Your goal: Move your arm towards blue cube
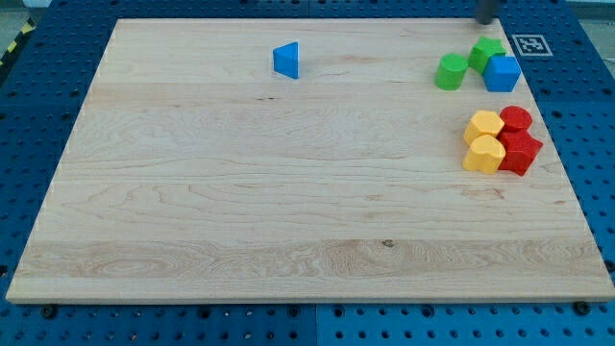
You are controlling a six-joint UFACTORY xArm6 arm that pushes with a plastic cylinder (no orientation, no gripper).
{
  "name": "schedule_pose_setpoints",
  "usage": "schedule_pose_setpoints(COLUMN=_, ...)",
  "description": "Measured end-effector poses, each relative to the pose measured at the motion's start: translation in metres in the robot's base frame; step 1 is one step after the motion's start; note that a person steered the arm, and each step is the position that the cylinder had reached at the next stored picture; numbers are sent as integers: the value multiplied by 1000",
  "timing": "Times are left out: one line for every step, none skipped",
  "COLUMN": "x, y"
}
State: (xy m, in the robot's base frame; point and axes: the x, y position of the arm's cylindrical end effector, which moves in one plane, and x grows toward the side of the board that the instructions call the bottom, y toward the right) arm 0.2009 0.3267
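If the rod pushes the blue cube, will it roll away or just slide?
Probably slide. The blue cube has flat faces, so it should not roll, and it sits low, so tipping seems unlikely. The wooden board looks smooth. It touches a green block, which may get shoved along. My tip is just above them at the view's top.

On the wooden board (240, 192) lie two blue blocks (286, 60), two green (451, 72), two yellow (484, 126) and two red (516, 119).

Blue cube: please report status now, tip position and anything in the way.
My tip at the view's top right, just above the cluster. Blue cube below it, touching a green block. Green cylinder to the cube's left. Path short; green block nearly between.
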Motion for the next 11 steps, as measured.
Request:
schedule_pose_setpoints(x=8, y=19)
schedule_pose_setpoints(x=45, y=18)
schedule_pose_setpoints(x=96, y=12)
schedule_pose_setpoints(x=144, y=-9)
schedule_pose_setpoints(x=180, y=-73)
schedule_pose_setpoints(x=164, y=-52)
schedule_pose_setpoints(x=145, y=15)
schedule_pose_setpoints(x=123, y=18)
schedule_pose_setpoints(x=113, y=-18)
schedule_pose_setpoints(x=117, y=-70)
schedule_pose_setpoints(x=128, y=-107)
